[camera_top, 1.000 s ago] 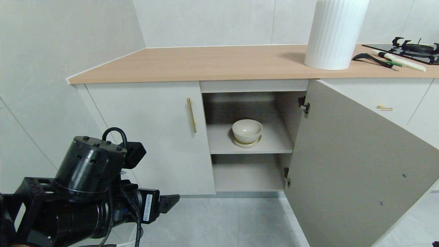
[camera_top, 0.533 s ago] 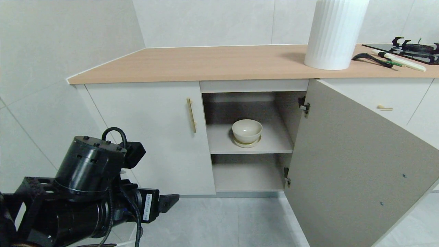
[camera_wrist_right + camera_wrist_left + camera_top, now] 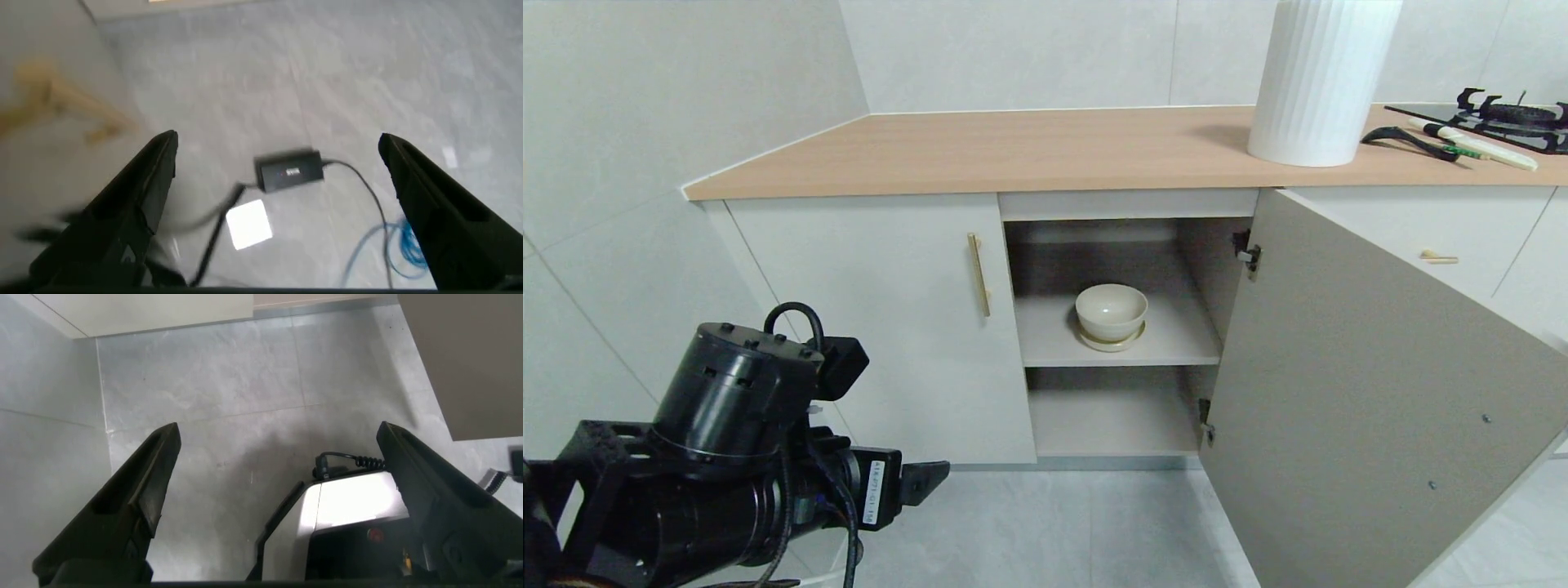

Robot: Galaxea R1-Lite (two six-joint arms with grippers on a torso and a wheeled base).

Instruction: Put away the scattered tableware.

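Near the upper shelf's (image 3: 1176, 347) front edge, inside the open cabinet, the bowl (image 3: 1111, 309) is sitting on a plate (image 3: 1112, 344). It is probably stiff, slippery and breakable, with its rim offering the best hold. The left gripper (image 3: 278, 437) and right gripper (image 3: 278, 143) are hanging spread apart, empty, above the floor. The door (image 3: 1372, 384) is standing wide, leaving approach room.

Left arm (image 3: 686, 506) is all matte black, chunky screw-dotted cylinder joint (image 3: 735, 392), cable (image 3: 796, 312) looping at its 1 o'clock, white sticker (image 3: 877, 492) by the left gripper (image 3: 278, 433).
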